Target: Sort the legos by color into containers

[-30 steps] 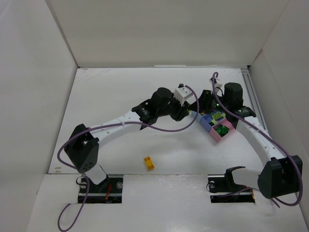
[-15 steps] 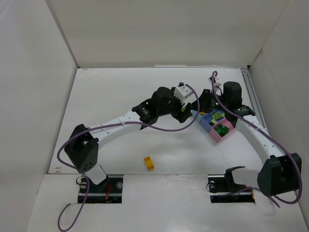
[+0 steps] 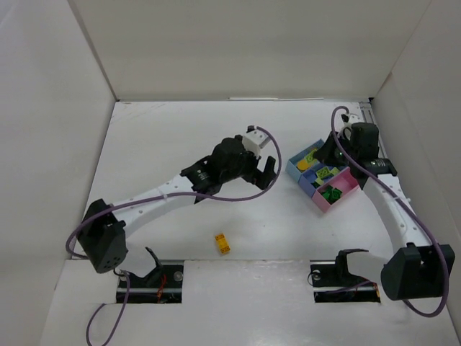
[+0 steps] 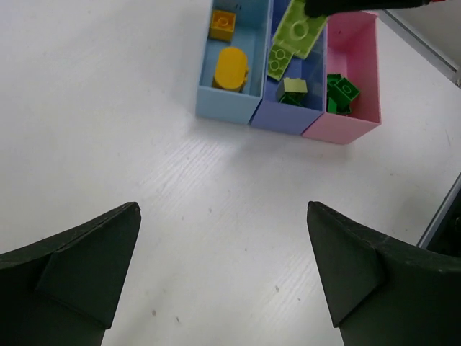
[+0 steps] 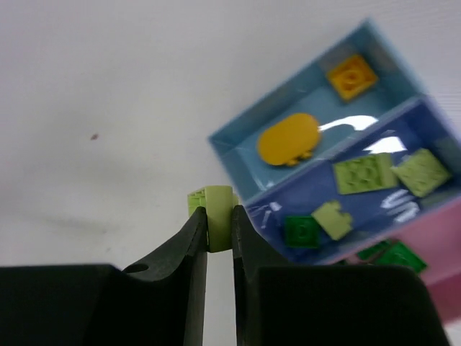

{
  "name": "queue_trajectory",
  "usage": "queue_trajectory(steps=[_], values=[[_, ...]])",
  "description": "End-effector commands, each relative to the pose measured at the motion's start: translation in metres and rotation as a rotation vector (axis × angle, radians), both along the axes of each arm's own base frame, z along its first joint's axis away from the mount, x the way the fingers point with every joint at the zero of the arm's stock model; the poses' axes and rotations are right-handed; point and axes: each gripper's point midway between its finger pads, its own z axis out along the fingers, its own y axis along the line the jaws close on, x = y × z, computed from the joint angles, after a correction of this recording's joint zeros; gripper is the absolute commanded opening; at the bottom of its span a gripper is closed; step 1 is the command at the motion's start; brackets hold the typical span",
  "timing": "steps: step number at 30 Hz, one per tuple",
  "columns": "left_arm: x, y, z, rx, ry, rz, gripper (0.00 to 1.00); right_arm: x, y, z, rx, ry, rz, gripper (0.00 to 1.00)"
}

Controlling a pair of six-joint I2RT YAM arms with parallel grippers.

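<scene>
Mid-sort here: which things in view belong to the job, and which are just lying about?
Job:
- three joined bins
- bricks in them
- lime brick, pinched in the right fingers
- loose yellow brick on the table

Not the job:
- purple cables
- white side walls

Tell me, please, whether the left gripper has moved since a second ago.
Yes. The left gripper has drawn back to the left, away from the right gripper, which it was close to before.
</scene>
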Motion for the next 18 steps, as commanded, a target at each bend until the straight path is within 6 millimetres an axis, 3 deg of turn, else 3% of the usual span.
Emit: queue_trajectory(steps=[1,2,4,8,9,11,12,18], values=[[-0.011,0.031,0.001,-0.057,0.116,0.175,1.00,0.001,-0.064,0.011,-0.246,-0.020,-0.264,0.00],[-0.012,0.038,-0.006,-0.054,0.148,0.216,1.00,0.000,-0.078,0.009,-0.302,-0.012,-0.321,0.00],[-0.024,0.049,-0.027,-0.061,0.252,0.273,1.00,-0.001,-0.085,-0.003,-0.334,0.026,-0.347,0.00],[-0.051,0.069,-0.068,-0.017,0.416,0.347,1.00,0.001,-0.087,-0.023,-0.353,0.083,-0.346,0.00],[-0.052,0.075,-0.077,-0.001,0.439,0.383,1.00,0.003,-0.088,-0.021,-0.350,0.075,-0.361,0.04],[-0.065,0.089,-0.093,0.038,0.485,0.426,1.00,0.004,-0.088,-0.036,-0.357,0.106,-0.355,0.09],[-0.067,0.095,-0.100,0.051,0.502,0.456,1.00,0.009,-0.088,-0.032,-0.352,0.083,-0.359,0.09],[-0.094,0.106,-0.114,0.020,0.587,0.530,1.00,0.013,-0.080,-0.045,-0.347,0.095,-0.321,0.26]])
